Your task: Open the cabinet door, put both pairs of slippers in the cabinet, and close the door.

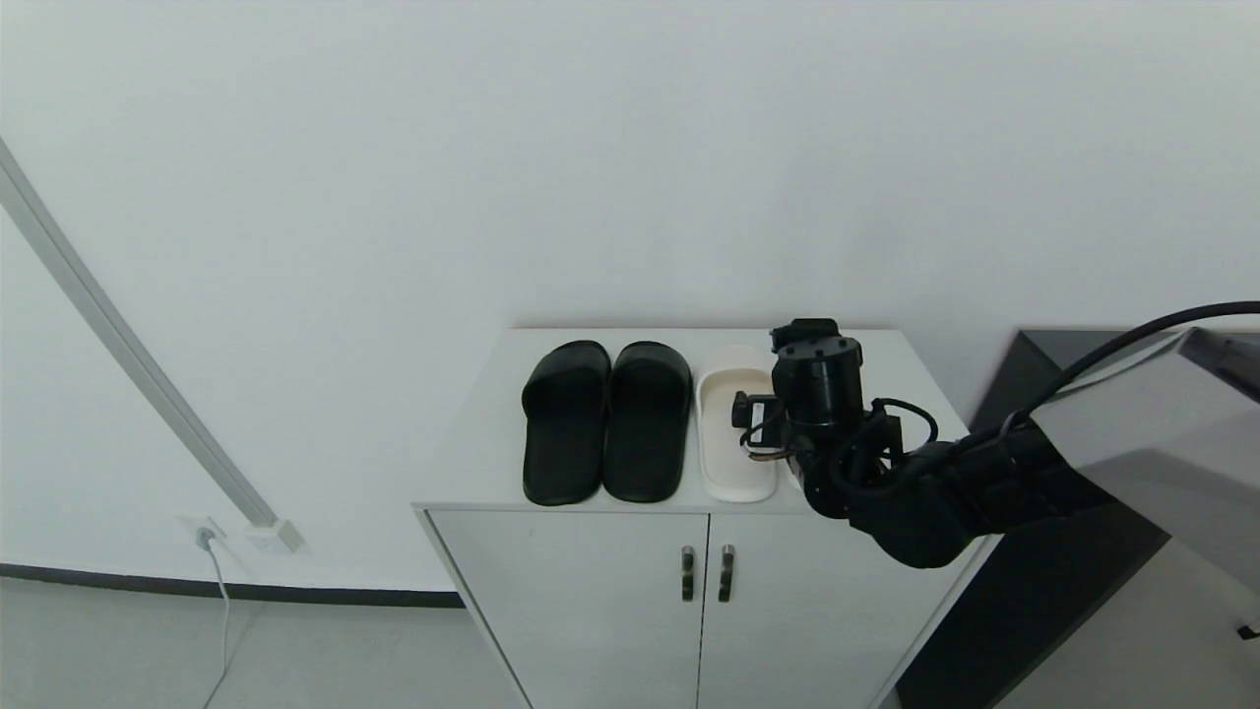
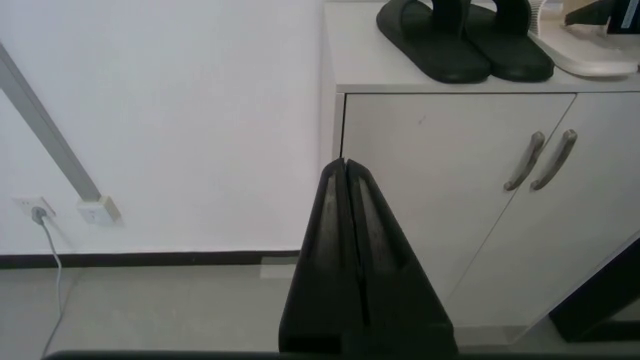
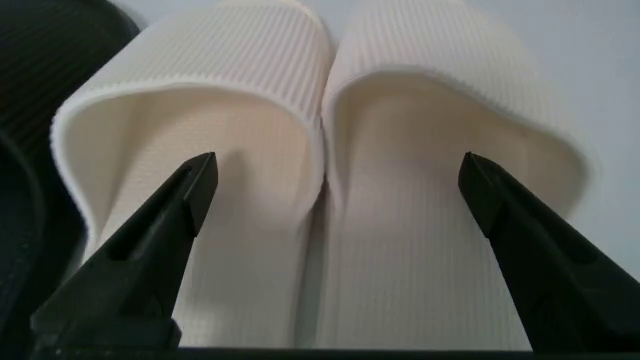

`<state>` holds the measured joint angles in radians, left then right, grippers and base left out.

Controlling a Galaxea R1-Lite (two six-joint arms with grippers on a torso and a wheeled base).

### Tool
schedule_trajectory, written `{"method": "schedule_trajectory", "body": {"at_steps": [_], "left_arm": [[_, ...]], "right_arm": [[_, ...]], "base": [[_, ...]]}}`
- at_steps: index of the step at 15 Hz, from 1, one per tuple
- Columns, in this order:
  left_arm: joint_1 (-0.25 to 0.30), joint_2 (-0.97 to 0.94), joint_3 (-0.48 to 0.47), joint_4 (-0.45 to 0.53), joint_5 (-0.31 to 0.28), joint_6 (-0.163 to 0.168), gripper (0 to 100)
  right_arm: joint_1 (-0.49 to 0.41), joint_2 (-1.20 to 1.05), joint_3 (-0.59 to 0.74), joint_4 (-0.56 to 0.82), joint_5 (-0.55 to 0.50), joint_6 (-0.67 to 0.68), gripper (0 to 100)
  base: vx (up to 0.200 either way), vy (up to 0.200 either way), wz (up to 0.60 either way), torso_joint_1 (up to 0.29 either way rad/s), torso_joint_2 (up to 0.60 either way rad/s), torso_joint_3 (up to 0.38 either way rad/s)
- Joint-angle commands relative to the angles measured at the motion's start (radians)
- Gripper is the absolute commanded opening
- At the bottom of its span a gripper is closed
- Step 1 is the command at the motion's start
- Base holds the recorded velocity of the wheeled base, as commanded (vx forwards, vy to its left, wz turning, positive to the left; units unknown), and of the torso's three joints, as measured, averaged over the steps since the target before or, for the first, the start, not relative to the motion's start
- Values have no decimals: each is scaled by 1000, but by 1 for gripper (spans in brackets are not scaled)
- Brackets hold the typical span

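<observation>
A white cabinet point(image 1: 472, 443) stands against the wall, both doors shut, with two handles point(image 1: 707, 573) at the middle seam. On its top lie a black pair of slippers point(image 1: 605, 418) and, to their right, a cream pair of slippers point(image 1: 733, 433), partly hidden by my right arm. My right gripper point(image 3: 335, 170) is open just over the cream pair point(image 3: 320, 120), one finger point(image 3: 150, 250) in line with each strap's opening. My left gripper point(image 2: 346, 165) is shut and empty, low in front of the cabinet's left corner, with the handles point(image 2: 540, 160) off to its side.
A wall socket with a plugged cord point(image 1: 205, 537) sits low on the wall left of the cabinet, below a slanting white conduit point(image 1: 118, 335). A dark unit point(image 1: 1043, 394) stands close against the cabinet's right side. Open floor lies to the cabinet's left.
</observation>
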<state>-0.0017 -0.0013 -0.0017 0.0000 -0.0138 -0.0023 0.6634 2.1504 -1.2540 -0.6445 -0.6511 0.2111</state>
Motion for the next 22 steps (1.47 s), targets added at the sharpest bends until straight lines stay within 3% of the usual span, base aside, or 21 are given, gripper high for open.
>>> {"method": "schedule_trajectory", "body": {"at_steps": [1, 8, 9, 17, 21, 22], "left_arm": [[0, 1, 0, 0, 0, -1, 0], [0, 1, 0, 0, -2, -1, 0], [0, 1, 0, 0, -2, -1, 0], [0, 1, 0, 0, 0, -1, 0], [0, 1, 0, 0, 0, -1, 0], [0, 1, 0, 0, 0, -1, 0]], "right_arm": [[-19, 25, -24, 0, 2, -9, 100], [-44, 128, -188, 0, 1, -90, 100], [-48, 132, -197, 2, 1, -91, 0], [-47, 52, -173, 0, -1, -119, 0], [-4, -158, 58, -1, 16, -122, 0], [41, -279, 226, -9, 91, -117, 0]], "base": [[0, 0, 0, 0, 0, 0], [0, 0, 0, 0, 0, 0], [0, 0, 0, 0, 0, 0], [0, 0, 0, 0, 0, 0], [0, 0, 0, 0, 0, 0], [0, 0, 0, 0, 0, 0]]}}
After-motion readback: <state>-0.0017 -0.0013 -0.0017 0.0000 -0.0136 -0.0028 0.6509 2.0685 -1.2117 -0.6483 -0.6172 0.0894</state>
